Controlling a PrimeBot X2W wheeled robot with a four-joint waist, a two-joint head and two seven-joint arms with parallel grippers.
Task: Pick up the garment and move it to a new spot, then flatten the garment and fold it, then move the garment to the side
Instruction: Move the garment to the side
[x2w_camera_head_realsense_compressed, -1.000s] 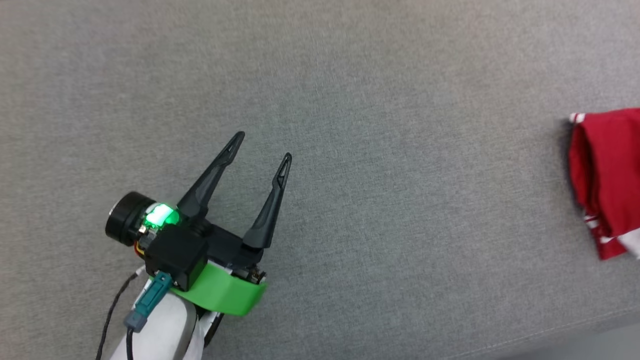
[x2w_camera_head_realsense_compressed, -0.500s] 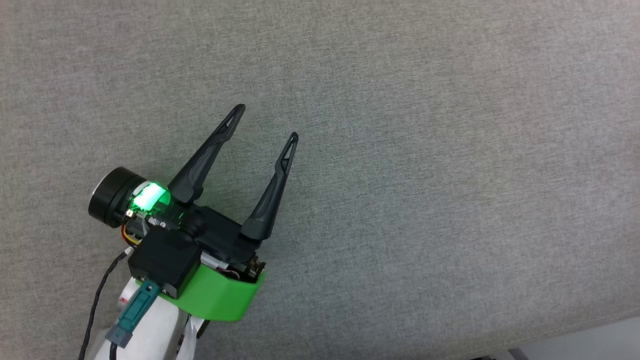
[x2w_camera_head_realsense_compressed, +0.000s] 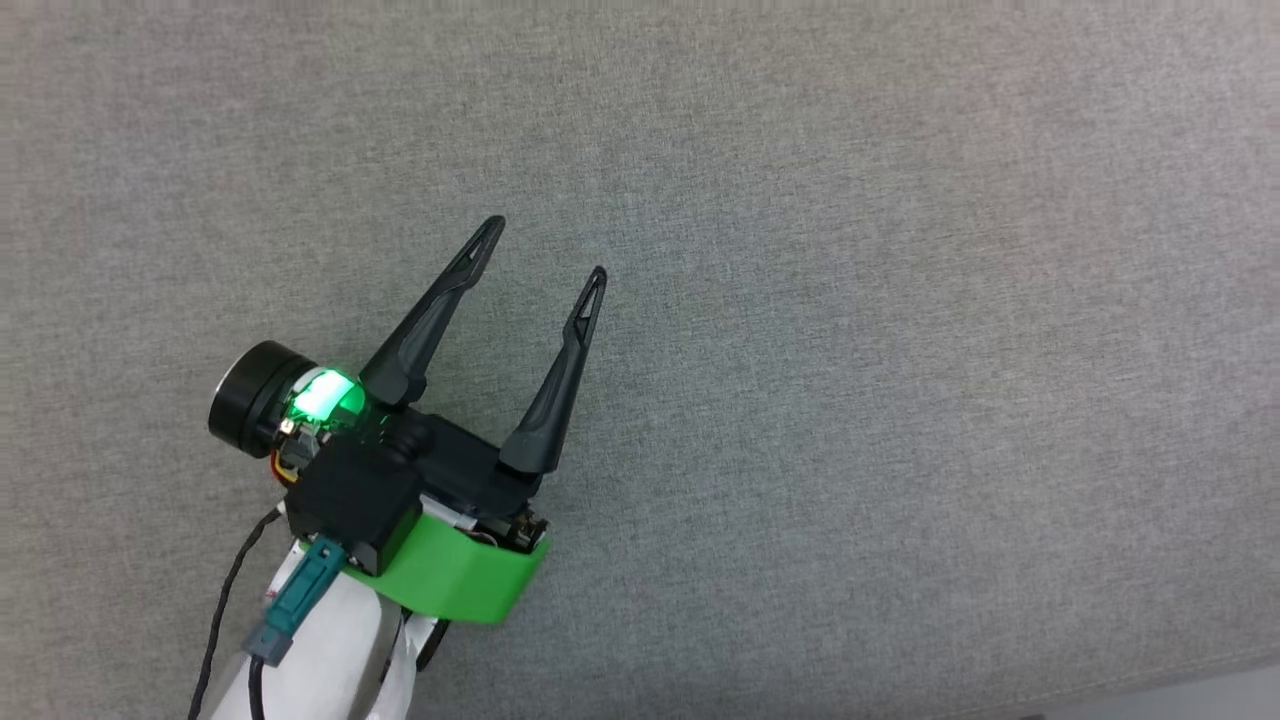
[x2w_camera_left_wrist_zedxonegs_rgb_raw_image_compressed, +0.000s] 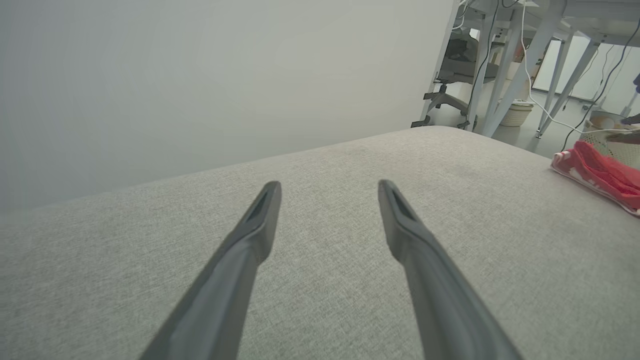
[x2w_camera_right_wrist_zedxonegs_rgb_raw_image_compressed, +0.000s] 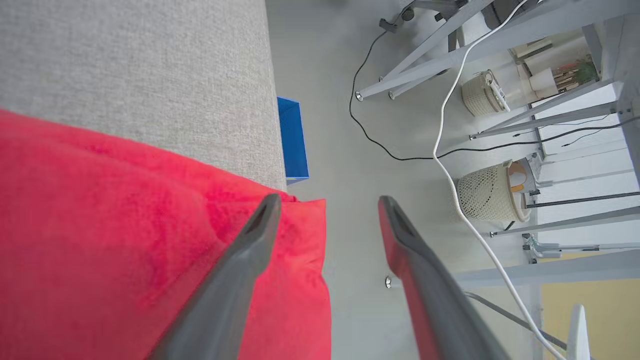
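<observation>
Right wrist view shows my right gripper (x2w_camera_right_wrist_zedxonegs_rgb_raw_image_compressed: 328, 199) spread wide, the garment (x2w_camera_right_wrist_zedxonegs_rgb_raw_image_compressed: 100, 225) at lower left; my left gripper (x2w_camera_head_realsense_compressed: 546, 247) gapes too.

Grey fabric tabletop (x2w_camera_head_realsense_compressed: 900, 400) before a plain pale wall (x2w_camera_left_wrist_zedxonegs_rgb_raw_image_compressed: 200, 75). Past its edge, a grey floor (x2w_camera_right_wrist_zedxonegs_rgb_raw_image_compressed: 340, 125) with a blue box (x2w_camera_right_wrist_zedxonegs_rgb_raw_image_compressed: 292, 140), slanted grey legs (x2w_camera_right_wrist_zedxonegs_rgb_raw_image_compressed: 425, 70), wicker baskets (x2w_camera_right_wrist_zedxonegs_rgb_raw_image_compressed: 487, 192), a black cable (x2w_camera_right_wrist_zedxonegs_rgb_raw_image_compressed: 400, 158) and a white cable (x2w_camera_right_wrist_zedxonegs_rgb_raw_image_compressed: 440, 135).

The garment (x2w_camera_right_wrist_zedxonegs_rgb_raw_image_compressed: 125, 240) is blurred and cut off by the right wrist view's left and bottom edges.
</observation>
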